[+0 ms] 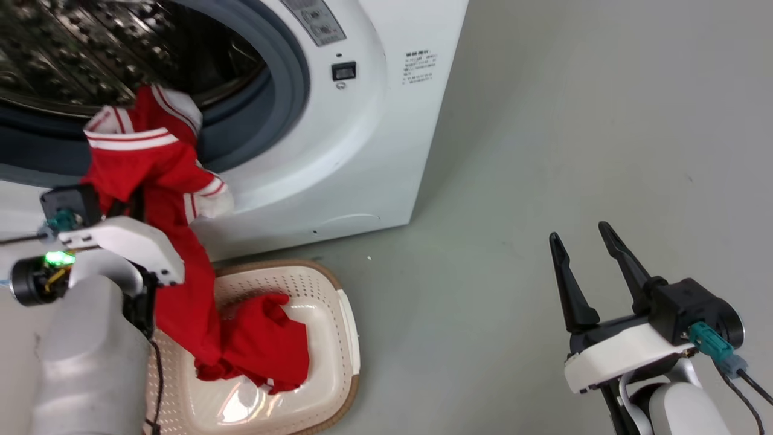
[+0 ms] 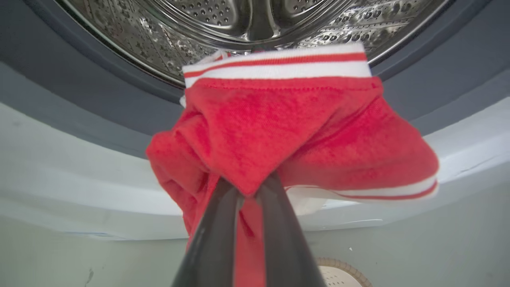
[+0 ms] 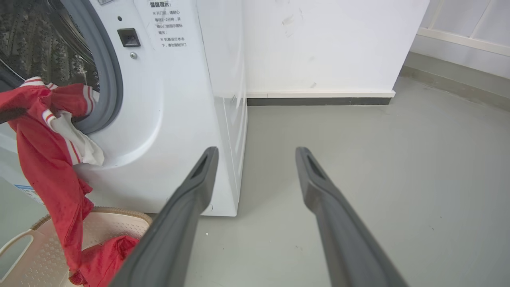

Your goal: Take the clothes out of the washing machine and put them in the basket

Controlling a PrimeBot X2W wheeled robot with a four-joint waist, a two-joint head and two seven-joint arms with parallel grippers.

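- Two dark fingers [image 2: 215, 243] of the left gripper [image 2: 250, 192] are being pressed together on a fold of the red garment [image 2: 279, 131], so this tool is being held narrow, clamped on cloth.
- That pinch is being made high on the garment, close to a white-striped cuff. This is probably why the bulk is being left to hang freely instead of bunching at the fingers.
- The gripped part is being held just in front of the grey porthole rim [image 1: 293, 90] of the washing machine [image 1: 350, 163]. Some cloth is resting on that rim.
- From the grip a long red length is being let down, and its lower end is being gathered in a heap inside the cream basket [image 1: 284, 284].
- The basket is being stood on the floor [image 1: 543, 151] directly below the porthole, seemingly so that cloth can drop straight in.
- The right gripper [image 1: 578, 232] is being held wide apart with nothing between its fingers, well away from the machine. It is judged to be parked clear of the work.
- The task is judged to be near its end, and letting go above the basket is being called for next.
- Counted: one garment, one basket, one washing machine, two grippers, and two fingers on each.
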